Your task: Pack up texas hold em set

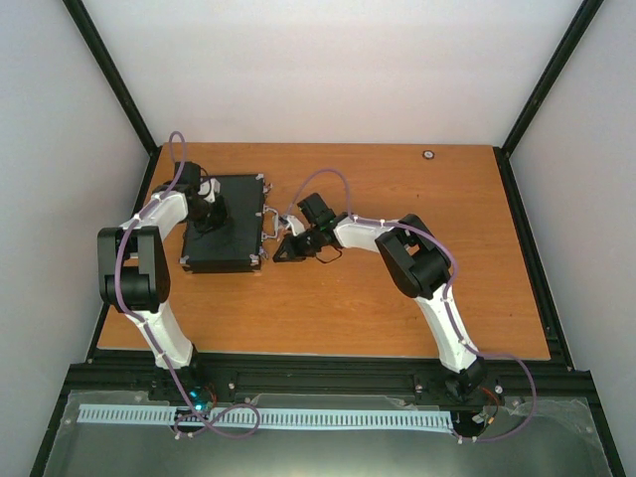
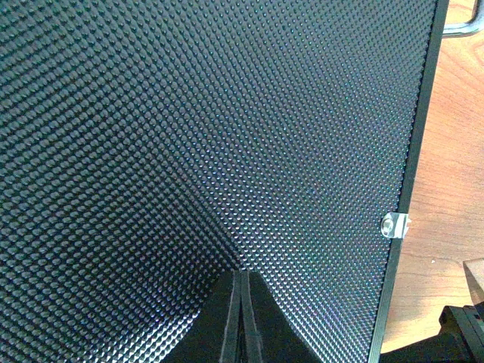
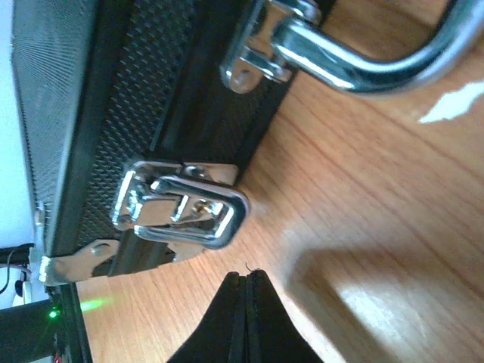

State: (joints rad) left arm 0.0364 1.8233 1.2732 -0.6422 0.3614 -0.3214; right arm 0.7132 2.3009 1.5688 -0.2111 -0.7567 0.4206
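Black case (image 1: 224, 227) lies flat on the left-centre of the wooden table (image 1: 397, 298). Lid is down and the handle side faces the right arm. Its inside is hidden.

Left gripper (image 2: 242, 274): fingers pressed together with nothing between them, tips over the studded black lid. Cannot tell whether they touch it or hang just above. From the top view this arm's wrist covers part of the lid. A small silver clip (image 2: 395, 224) sits on the lid's right edge.

Right gripper (image 3: 247, 274): jaws closed and empty, low over bare wood just beside the case's front wall, pointing toward the silver latch (image 3: 181, 208). Whether the latch is caught is unclear. The handle (image 3: 355, 60) is cut off by the frame's top and right edges. A silver corner (image 3: 72, 265) shows only in part, lower left.

A small round thing (image 1: 428, 154) lies at the far table edge, too small to identify.
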